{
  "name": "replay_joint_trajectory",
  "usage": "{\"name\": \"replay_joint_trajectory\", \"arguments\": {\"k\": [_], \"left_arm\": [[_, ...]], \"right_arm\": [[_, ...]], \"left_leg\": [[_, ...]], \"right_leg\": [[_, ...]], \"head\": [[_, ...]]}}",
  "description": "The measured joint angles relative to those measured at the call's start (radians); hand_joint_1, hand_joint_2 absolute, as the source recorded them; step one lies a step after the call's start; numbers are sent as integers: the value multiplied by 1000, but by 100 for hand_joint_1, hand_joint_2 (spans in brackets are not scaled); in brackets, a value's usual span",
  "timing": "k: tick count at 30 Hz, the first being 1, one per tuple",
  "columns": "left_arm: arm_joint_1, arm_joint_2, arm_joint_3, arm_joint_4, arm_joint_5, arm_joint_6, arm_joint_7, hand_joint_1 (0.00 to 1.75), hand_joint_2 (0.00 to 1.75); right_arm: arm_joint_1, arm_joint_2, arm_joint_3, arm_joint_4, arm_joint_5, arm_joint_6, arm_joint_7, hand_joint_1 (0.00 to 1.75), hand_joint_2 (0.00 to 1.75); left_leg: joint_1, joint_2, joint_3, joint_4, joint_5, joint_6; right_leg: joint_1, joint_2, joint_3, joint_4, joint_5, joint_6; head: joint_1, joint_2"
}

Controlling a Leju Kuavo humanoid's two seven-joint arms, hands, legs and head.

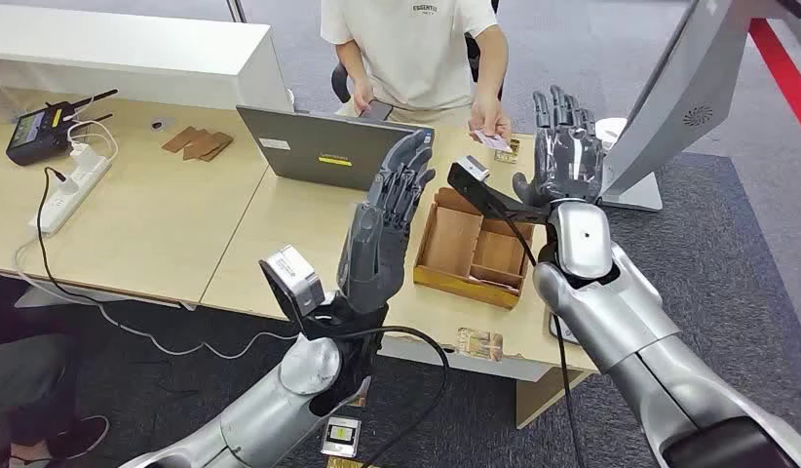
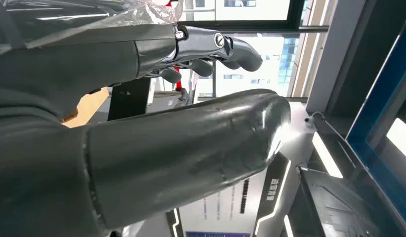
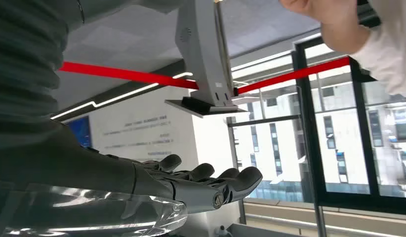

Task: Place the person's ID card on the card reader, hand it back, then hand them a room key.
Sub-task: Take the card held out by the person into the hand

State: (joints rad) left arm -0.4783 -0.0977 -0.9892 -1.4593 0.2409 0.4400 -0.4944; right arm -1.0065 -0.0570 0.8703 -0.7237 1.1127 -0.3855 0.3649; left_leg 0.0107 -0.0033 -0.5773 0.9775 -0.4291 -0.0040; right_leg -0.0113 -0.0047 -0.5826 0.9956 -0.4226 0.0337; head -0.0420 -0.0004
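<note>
Right now the right robot hand [image 1: 569, 148] is reaching up over the far edge of the bench [image 1: 163, 229], fingers spread and holding nothing, just beside the ID card [image 1: 492, 140] that a person's hand [image 1: 488, 119] is holding out. Meanwhile the left robot hand [image 1: 385, 226] is standing upright above the bench's middle, fingers straight and empty, near the wooden tray [image 1: 472, 252].
</note>
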Motion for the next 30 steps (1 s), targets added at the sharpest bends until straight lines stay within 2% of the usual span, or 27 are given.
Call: {"name": "replay_joint_trajectory", "arguments": {"k": [9,21,25,30], "left_arm": [[0,-7,-7,11,-1,-15,0,0,0],[0,-19,-11,35,-7,-31,0,0,0],[0,-22,-12,41,-10,-34,0,0,0],[0,-26,-13,50,-11,-34,0,0,0]], "right_arm": [[-30,4,29,103,30,30,34,0,175],[-35,-3,52,182,18,19,41,3,175],[-35,-4,53,192,18,6,33,173,175],[-35,-2,53,202,18,-6,20,175,175]], "left_leg": [[0,0,0,0,0,0],[0,0,1,0,0,0],[0,0,1,0,0,0],[0,0,1,0,0,0]], "right_leg": [[0,0,0,0,0,0],[0,1,0,0,0,0],[0,1,0,0,0,0],[0,1,0,0,0,0]], "head": [[0,0],[0,0],[0,0],[0,0]]}}
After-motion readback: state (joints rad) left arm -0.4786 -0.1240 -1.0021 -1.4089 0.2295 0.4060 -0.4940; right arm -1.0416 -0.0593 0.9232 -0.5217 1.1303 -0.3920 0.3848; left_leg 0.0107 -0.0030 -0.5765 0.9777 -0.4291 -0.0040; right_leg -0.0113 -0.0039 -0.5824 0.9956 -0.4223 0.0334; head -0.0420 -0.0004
